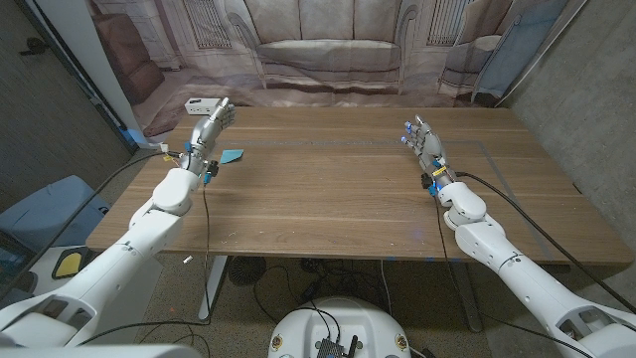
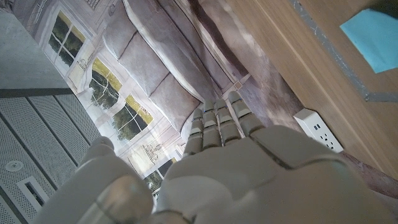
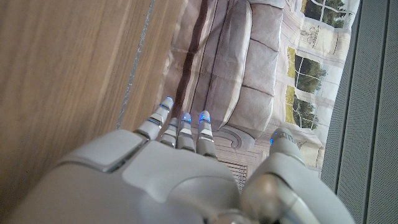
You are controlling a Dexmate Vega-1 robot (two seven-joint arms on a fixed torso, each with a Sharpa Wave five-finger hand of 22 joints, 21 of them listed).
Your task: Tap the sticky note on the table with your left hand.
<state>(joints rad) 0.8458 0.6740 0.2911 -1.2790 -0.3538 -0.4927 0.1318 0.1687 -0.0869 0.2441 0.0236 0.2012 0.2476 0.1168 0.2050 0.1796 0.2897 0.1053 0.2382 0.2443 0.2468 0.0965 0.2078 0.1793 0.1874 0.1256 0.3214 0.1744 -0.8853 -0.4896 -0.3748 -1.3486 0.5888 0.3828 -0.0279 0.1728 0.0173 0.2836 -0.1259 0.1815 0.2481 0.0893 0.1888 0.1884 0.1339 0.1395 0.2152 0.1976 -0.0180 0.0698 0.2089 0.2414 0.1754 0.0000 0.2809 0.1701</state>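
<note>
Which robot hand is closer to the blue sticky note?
The left hand. It is raised just beside the blue sticky note, not touching it. The right hand is far across the table on the other side.

The small light-blue square paper sticky note [image 1: 232,155] [image 2: 371,36] lay flat on the wooden tabletop [image 1: 328,189], near its far left corner, one corner pointing outward.

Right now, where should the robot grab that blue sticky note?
Best guess: pinch the blue sticky note at its edge nearest the left robot hand, coming from above. It seems to lie flat on the table, so only an edge could be lifted.
</note>
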